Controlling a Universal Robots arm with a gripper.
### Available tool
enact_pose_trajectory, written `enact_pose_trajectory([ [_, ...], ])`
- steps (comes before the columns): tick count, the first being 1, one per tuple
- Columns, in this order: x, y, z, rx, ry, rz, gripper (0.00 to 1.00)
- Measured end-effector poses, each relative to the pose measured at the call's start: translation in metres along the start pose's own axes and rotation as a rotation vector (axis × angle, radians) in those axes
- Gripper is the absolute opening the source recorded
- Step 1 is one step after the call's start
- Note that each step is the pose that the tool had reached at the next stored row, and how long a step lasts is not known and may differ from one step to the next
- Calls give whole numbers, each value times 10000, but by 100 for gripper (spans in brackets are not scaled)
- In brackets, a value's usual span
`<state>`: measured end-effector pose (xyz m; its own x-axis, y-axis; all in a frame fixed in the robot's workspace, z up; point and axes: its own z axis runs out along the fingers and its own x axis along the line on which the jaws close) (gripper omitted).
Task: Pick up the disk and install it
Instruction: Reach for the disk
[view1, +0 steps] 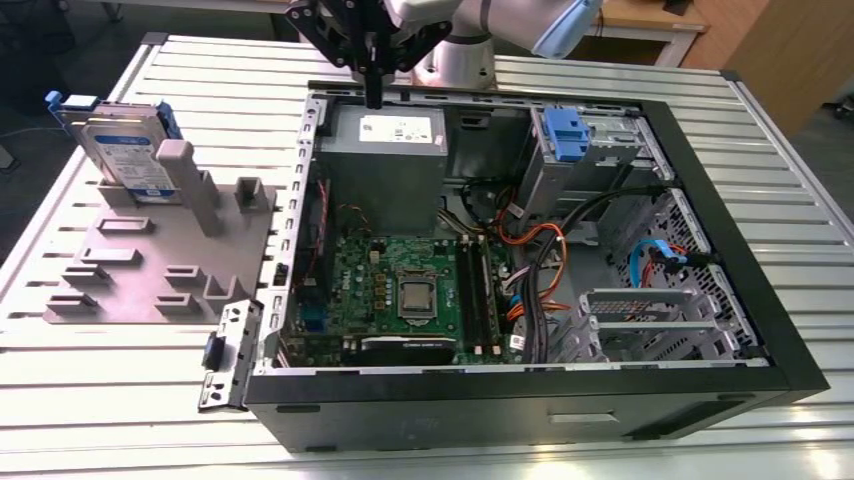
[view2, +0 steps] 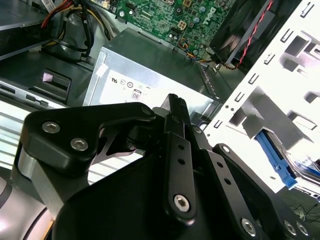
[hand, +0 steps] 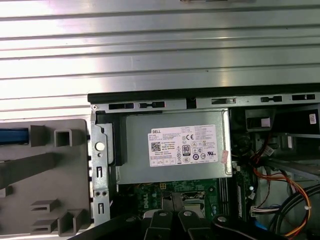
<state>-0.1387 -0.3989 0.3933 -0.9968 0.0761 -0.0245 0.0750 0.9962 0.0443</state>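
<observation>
Above the power supply (view1: 387, 165), the fingers (view1: 375, 88) hang pinched together, empty; the disk (view1: 124, 150) stands in the rack (view1: 147, 272) at the exterior view's left.

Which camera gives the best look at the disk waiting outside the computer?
The exterior view: the disk stands in the grey holder, label facing the camera. The first wrist view shows a blue strip, probably its frame.
</observation>
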Motion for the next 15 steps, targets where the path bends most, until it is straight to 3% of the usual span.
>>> enact_pose_trajectory([
  [15,53,-4,-1,0,0,1,11],
])
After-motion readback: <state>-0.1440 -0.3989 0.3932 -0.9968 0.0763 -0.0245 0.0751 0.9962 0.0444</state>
